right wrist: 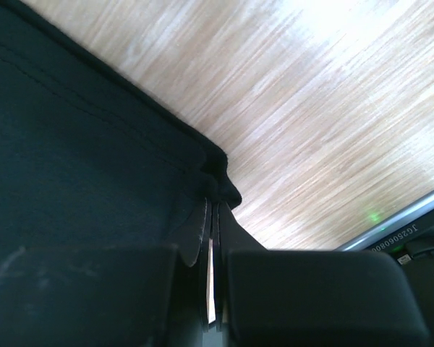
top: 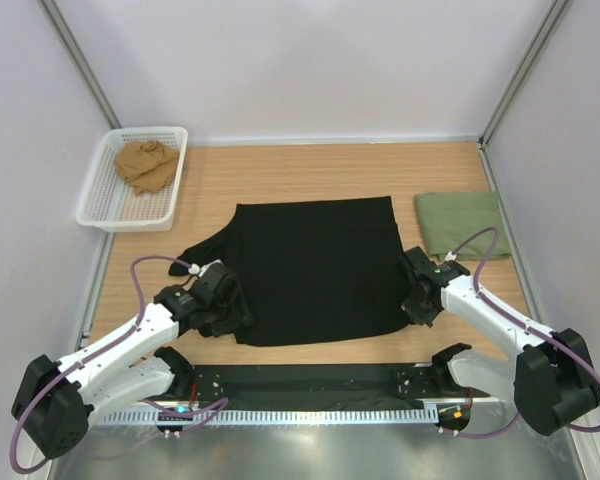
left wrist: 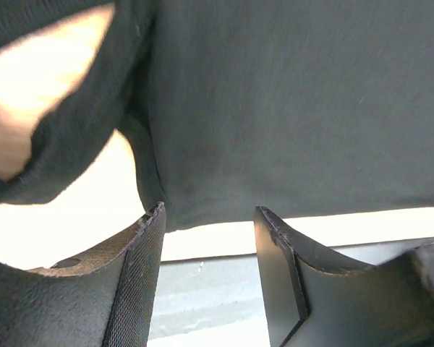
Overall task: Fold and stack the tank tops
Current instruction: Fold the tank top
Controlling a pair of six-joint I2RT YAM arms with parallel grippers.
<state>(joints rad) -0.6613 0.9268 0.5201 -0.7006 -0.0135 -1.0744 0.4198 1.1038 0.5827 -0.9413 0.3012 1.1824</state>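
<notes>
Found black top (top: 315,265) spread flat in the middle of the table (top: 310,170), straps toward the left, hem toward the right. Found green top (top: 460,222) already folded at the far right, near the black hem but apart from it; judged to be the base of the stack. Noted basket (top: 98,212) at far left holding tan cloth (top: 145,165); not part of the work.

Found right gripper (top: 417,292) at the near hem corner and left gripper (top: 223,305) at the near strap end. Judged placement deliberate: meant to take both near corners so as to lift and carry the near edge over in one fold.

From the overhead view, cannot tell either grip state, owing to dark fingers against dark cloth. Settled by the wrist views. On the right wrist view, saw fingers (right wrist: 200,238) pressed nearly together with the hem corner nipped between them. On the left wrist view, saw fingers (left wrist: 141,275) standing wide, cloth edge at the tips, nothing gripped; saw also the armhole loop with table showing through, hidden from overhead by the arm. Judged left grasp not yet made, and needed before any lift.
</notes>
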